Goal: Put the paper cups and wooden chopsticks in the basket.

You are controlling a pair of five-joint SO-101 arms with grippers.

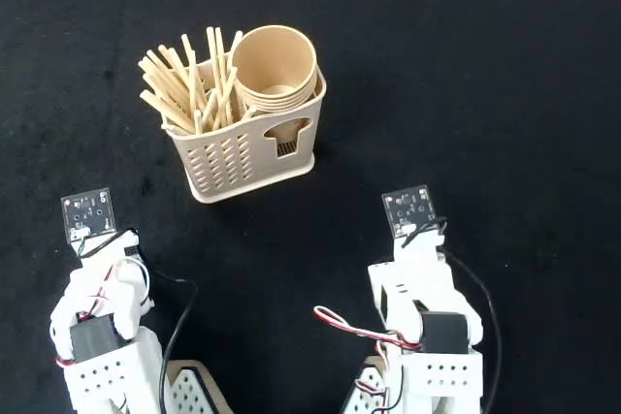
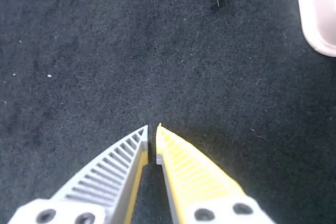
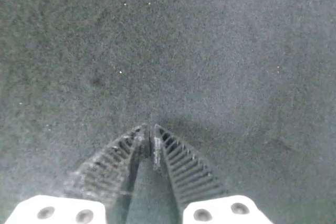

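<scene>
Closest in, both wrist cams look straight down their own fingers. The left end effector (image 2: 152, 127) is pinched closed with nothing in it, tips just about touching. The right end effector (image 3: 149, 128) is the same: closed, empty, hanging over bare black surface (image 1: 485, 94).

The task stuff is all in one spot. The basket (image 1: 247, 157) sits ahead of both arms, roughly between them and, I'd say, a touch nearer the left one, whose wrist cam catches a corner of it off to the side. Its long side runs more or less across the arms' front. The paper cups (image 1: 275, 65) are nested in a stack, mouth up, in the compartment on the right arm's side. The wooden chopsticks (image 1: 189, 84) stand on end in the other one, fanned out and leaning a bit.

I can't spot any loose cups or sticks on the surface, so to me this looks done. Both arms sit tucked near their bases, well apart from the basket, with nothing between them and it. Past the far edge there's some cabling, a big black object and a few white things.
</scene>
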